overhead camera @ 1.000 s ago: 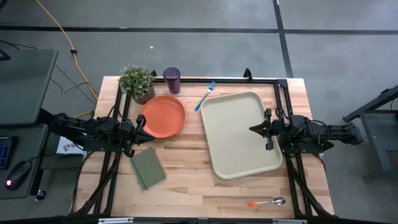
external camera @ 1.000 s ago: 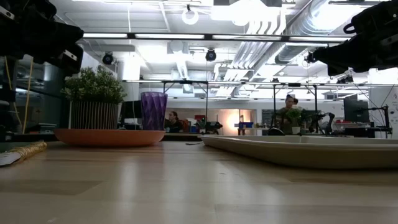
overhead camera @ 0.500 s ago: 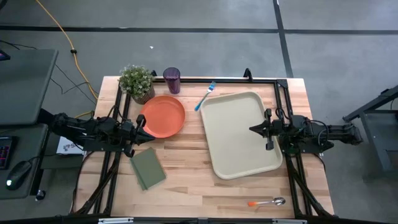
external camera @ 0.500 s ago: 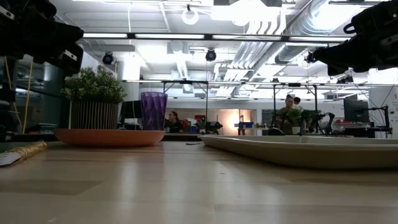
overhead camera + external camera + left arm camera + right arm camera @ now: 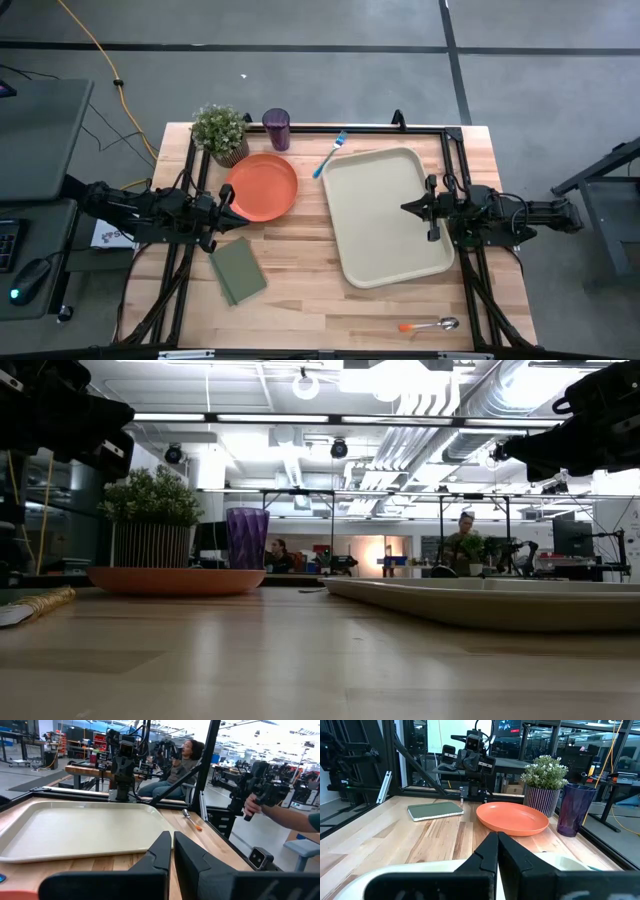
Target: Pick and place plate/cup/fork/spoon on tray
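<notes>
The orange-red plate (image 5: pixel 262 187) lies flat on the table, left of middle. The purple cup (image 5: pixel 276 129) stands upright behind it. The blue-handled fork (image 5: pixel 329 155) lies by the far left corner of the beige tray (image 5: pixel 385 215). The spoon (image 5: pixel 430 325) lies near the table's near edge at the right. My left gripper (image 5: pixel 234 198) is shut and empty, above the table just left of the plate. My right gripper (image 5: pixel 404 208) is shut and empty, above the tray's right part.
A potted green plant (image 5: pixel 221 130) stands at the far left, next to the cup. A green rectangular pad (image 5: pixel 238 270) lies near the left arm. Black frame rails (image 5: pixel 190 175) run along both table sides. People show in the room beyond, one holding a device (image 5: pixel 260 790).
</notes>
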Tool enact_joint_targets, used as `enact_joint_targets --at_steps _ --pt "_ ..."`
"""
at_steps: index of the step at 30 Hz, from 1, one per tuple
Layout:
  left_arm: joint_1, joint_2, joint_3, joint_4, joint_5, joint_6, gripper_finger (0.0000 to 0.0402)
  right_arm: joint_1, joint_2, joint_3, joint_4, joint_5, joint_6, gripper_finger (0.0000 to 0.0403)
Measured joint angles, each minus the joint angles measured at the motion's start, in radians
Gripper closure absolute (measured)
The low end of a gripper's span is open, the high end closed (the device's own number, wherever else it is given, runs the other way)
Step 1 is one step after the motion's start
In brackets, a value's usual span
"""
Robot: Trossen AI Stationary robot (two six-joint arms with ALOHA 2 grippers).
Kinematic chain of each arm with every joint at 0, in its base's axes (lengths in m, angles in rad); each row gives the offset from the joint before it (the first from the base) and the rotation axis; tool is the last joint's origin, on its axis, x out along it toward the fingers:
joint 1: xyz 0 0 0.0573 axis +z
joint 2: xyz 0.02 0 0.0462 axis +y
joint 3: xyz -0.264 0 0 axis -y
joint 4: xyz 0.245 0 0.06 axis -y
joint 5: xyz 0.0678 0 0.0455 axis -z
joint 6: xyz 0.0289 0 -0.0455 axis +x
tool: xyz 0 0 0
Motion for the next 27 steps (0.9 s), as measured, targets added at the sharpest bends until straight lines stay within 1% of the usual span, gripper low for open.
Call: enact_joint_targets --at_steps 11,16,19,23,25,27 --pt "0.000 0.000 0.000 0.000 0.000 0.001 0.0398 0.000 0.000 0.000 0.008 0.000 0.000 0.0402" --pt "0.000 0.000 0.000 0.000 0.000 0.078 0.0398 0.000 0.000 0.000 0.066 0.000 0.000 0.0402" --pt "0.000 0.000 0.000 0.000 0.000 0.113 0.0398 0.000 0.000 0.000 0.155 -0.006 0.026 0.0402" --pt "0.000 0.000 0.000 0.011 0.000 0.123 0.0398 0.000 0.001 0.000 0.385 -0.004 0.105 0.0402" --pt "0.000 0.000 0.000 0.022 -0.005 0.113 0.0398 0.000 0.010 0.013 0.470 0.018 0.121 0.0402" --pt "0.000 0.000 0.000 0.040 -0.022 0.101 0.0398 0.000 0.040 0.054 0.489 0.058 0.131 0.0402"
